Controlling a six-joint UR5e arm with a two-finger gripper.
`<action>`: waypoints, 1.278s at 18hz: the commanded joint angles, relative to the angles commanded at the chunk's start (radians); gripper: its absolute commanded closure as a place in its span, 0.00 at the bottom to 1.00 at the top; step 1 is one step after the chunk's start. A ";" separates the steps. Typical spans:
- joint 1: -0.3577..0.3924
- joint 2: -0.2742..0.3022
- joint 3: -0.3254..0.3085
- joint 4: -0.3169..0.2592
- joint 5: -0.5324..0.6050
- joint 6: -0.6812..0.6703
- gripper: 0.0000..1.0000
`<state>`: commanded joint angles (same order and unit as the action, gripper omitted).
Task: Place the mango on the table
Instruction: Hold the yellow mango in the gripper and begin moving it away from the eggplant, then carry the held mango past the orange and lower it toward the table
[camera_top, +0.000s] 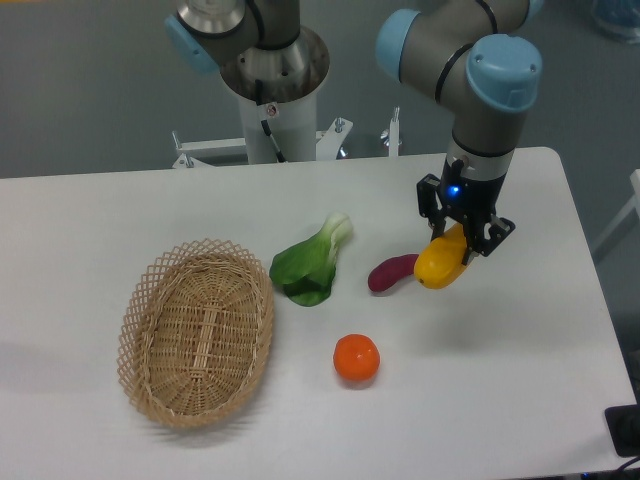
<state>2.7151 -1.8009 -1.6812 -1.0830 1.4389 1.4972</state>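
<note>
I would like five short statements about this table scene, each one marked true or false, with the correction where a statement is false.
1. The gripper is closed on the mango. True.
2. The wicker basket holds the orange. False: the basket holds nothing; the orange lies on the table, to the right of the basket.
3. The bok choy lies between the basket and the small purple-red vegetable. True.
4. The mango is green. False: it is yellow, shading to orange.
5. The purple-red vegetable lies on the far left side of the table. False: it lies right of centre, just beside the mango.
</note>
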 joint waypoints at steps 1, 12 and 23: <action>0.000 0.000 0.000 0.000 -0.003 0.000 0.56; -0.026 -0.040 0.024 0.008 -0.002 -0.023 0.56; -0.087 -0.153 0.087 0.129 -0.003 -0.175 0.56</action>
<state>2.6278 -1.9541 -1.5940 -0.9541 1.4358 1.3223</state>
